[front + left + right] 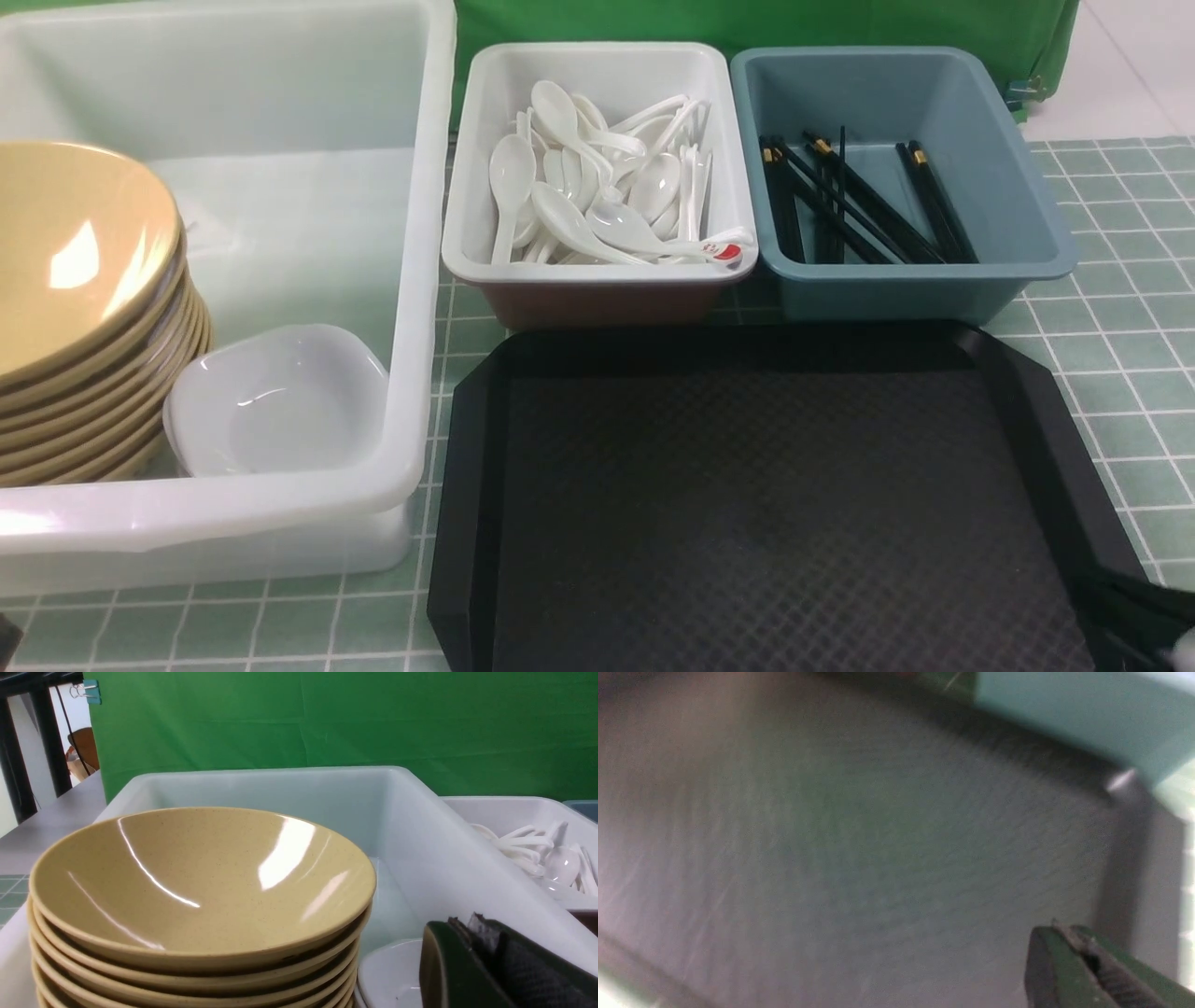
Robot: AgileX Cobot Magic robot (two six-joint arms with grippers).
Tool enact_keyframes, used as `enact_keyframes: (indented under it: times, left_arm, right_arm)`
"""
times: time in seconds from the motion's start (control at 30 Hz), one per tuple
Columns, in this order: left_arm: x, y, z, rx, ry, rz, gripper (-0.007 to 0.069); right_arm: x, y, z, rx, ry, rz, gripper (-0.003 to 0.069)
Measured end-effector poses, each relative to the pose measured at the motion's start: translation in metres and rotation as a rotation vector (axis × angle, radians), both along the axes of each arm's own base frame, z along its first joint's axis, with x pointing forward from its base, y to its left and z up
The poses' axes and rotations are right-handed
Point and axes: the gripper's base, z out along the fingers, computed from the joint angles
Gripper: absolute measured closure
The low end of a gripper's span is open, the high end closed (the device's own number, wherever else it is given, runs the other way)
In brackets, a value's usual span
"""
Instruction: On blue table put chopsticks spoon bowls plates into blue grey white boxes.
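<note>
Hovering empty, both shut: left pincer (460, 933) by bowls (201, 891), right pincer (1064, 938) over tray (775, 504).

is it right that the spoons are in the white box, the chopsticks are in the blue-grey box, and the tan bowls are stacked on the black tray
Not quite. The front view shows the tan bowls stacked inside the large translucent white box, beside a small white plate, not on the black tray. The spoons and chopsticks are as you said.

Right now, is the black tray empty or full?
Empty. The black tray shows only bare textured surface in the front view, though its near edge is cut off.
</note>
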Motion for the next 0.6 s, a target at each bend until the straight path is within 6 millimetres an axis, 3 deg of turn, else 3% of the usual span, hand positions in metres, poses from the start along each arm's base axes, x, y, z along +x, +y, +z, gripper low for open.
enact_keyframes:
  times: [0.3, 0.6]
  left_arm:
    - [0.0, 0.0, -0.001, 0.0, 0.007, 0.003, 0.062]
    - [0.0, 0.001, -0.001, 0.0, 0.016, 0.006, 0.062]
  right_arm:
    - [-0.026, -0.028, 0.018, 0.066, -0.212, -0.258, 0.0617]
    - [-0.041, -0.037, 0.004, 0.053, -0.118, -0.409, 0.0616]
